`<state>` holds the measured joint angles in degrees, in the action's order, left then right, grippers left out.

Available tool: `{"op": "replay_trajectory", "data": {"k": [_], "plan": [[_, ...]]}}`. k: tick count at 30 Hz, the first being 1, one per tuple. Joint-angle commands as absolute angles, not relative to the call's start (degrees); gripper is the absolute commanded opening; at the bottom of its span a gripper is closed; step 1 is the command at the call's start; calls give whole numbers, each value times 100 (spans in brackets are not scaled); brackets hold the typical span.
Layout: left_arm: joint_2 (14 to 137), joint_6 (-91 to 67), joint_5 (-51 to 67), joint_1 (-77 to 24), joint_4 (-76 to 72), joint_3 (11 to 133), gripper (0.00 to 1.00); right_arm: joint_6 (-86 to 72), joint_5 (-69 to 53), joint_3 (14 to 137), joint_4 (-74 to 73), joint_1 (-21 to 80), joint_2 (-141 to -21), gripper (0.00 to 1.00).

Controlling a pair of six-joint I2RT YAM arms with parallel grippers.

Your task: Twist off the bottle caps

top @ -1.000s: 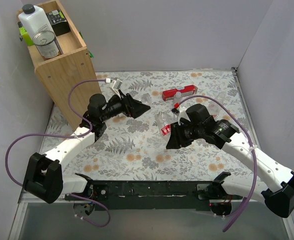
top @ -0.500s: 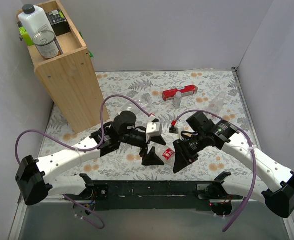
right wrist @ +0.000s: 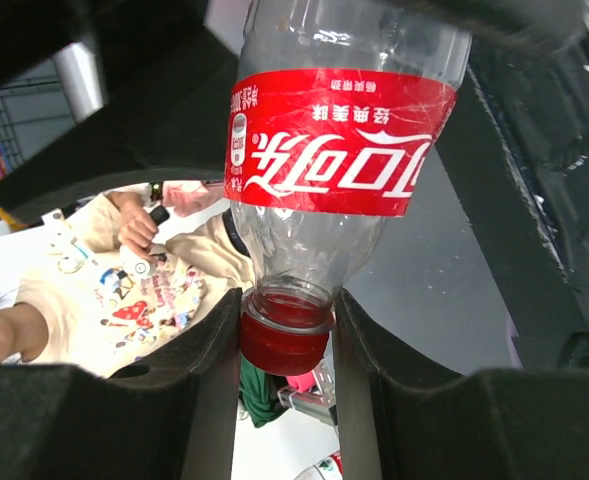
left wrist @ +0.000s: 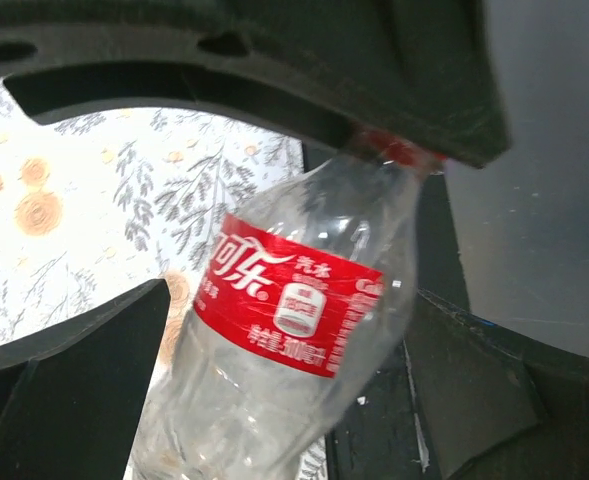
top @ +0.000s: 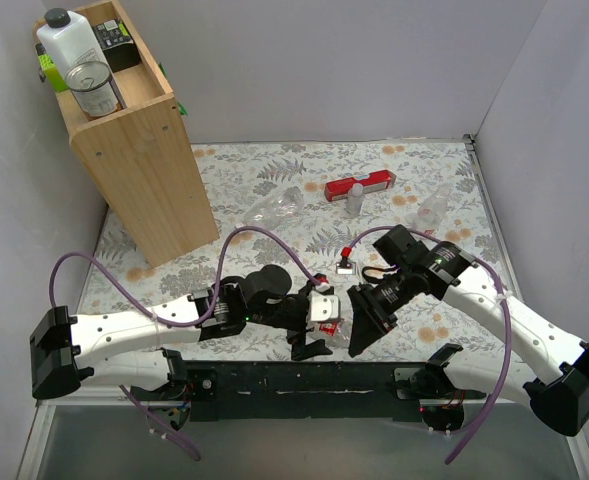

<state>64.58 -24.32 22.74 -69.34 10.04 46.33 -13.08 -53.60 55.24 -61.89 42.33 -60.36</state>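
Right wrist view: the right gripper (right wrist: 286,338) is clamped on the red cap (right wrist: 286,352), with one black finger (right wrist: 199,400) pressed to each side of it; the cap sits on the neck of a clear bottle (right wrist: 319,240) with a red label; the bottle's body reaches away from the fingers toward the top of the view, so the cap is the end nearest the camera

Left wrist view: the left gripper (left wrist: 289,300) stands wide open around the same bottle; its two fingers (left wrist: 74,380) lie on either side of the bottle's body at the label; whether they touch the plastic cannot be told; the cap shows at the far end, tucked against the dark bulk of the other gripper

Top view: both grippers meet well above the near edge of the table (top: 274,270), just ahead of the arm bases, the left arm reaching in from the left and the right arm from the right, with the bottle held between them; farther back a second bottle (top: 274,208) lies on its side near the wooden shelf (top: 144,170); a small bottle (top: 354,202) stands upright just beside a red box (top: 359,186); a fourth bottle (top: 434,210) lies toward the right edge; their caps are too small to make out; on the shelf top stand a white jug (top: 62,42) and a can (top: 94,88)
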Motion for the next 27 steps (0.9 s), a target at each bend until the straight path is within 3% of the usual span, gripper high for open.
{"op": "replay_trajectory", "data": {"k": [1, 4, 8, 12, 13, 14, 18, 19, 27], "plan": [[6328, -2303, 1494, -7040, 1020, 4544, 93, -1186, -5994, 5528, -5924, 4201, -5985, 1], [6381, -2347, 1485, -7084, 993, 4535, 66, -1195, -6029, 5555, -5845, 4201, -5985, 1], [6425, -2452, 1477, -7110, 906, 4518, 47, -1222, -5977, 5546, -5740, 4201, -5977, 1], [6399, -2732, 1232, -7110, 608, 4412, 37, -1406, -5635, 5624, -5485, 4131, -5880, 3], [6372, -2786, 1126, -7110, 519, 4369, 35, -1485, -5529, 5686, -5406, 4087, -5862, 12], [6389, -2864, 1012, -7110, 449, 4351, 33, -1538, -5424, 5739, -5257, 4043, -5836, 30], [6556, -3348, 361, -7005, 255, 4386, 26, -1827, -4635, 6125, -4976, 3649, -5766, 68], [6600, -3592, 160, -6900, 211, 4403, 26, -1863, -4432, 6283, -4940, 3604, -5766, 72], [6504, -4693, 650, -5784, -237, 4403, 25, -2925, -1964, 6198, -3273, 3507, -5266, 68]]}}
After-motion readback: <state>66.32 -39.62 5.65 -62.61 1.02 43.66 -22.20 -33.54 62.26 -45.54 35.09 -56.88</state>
